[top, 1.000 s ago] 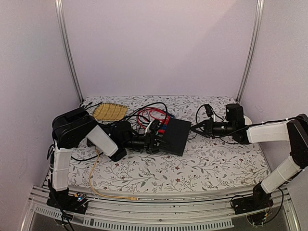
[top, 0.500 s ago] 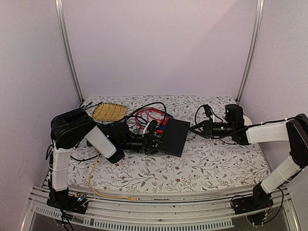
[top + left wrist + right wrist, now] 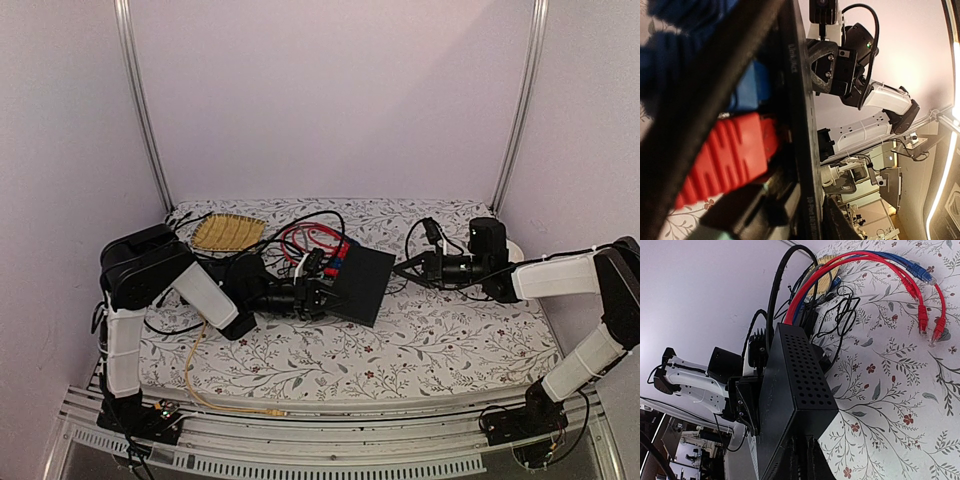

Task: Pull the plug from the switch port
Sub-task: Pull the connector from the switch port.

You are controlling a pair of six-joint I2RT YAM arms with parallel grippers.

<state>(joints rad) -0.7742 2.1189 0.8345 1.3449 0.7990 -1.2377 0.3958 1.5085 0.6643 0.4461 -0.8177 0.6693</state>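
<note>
The black box [image 3: 365, 285] is held up above mid-table, its long axis run from 1 to 7 o'clock and its port edge turned to 9 o'clock. There the switch port [image 3: 788, 134] is filled by a red plug [image 3: 735, 157], with a blue plug [image 3: 751, 90] just beside. The box is clamped by the left gripper [image 3: 316, 296]. The right gripper [image 3: 402, 268] is closed, with its tips at the box's 3 o'clock corner. Pale lettering [image 3: 792, 50] on the box's edge cannot be read.

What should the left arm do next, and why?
Probably keep the left gripper closed on the switch, to hold it steady: it grips the switch's body, not the red plug in its port, and the shut right gripper braces the switch's far edge.
</note>
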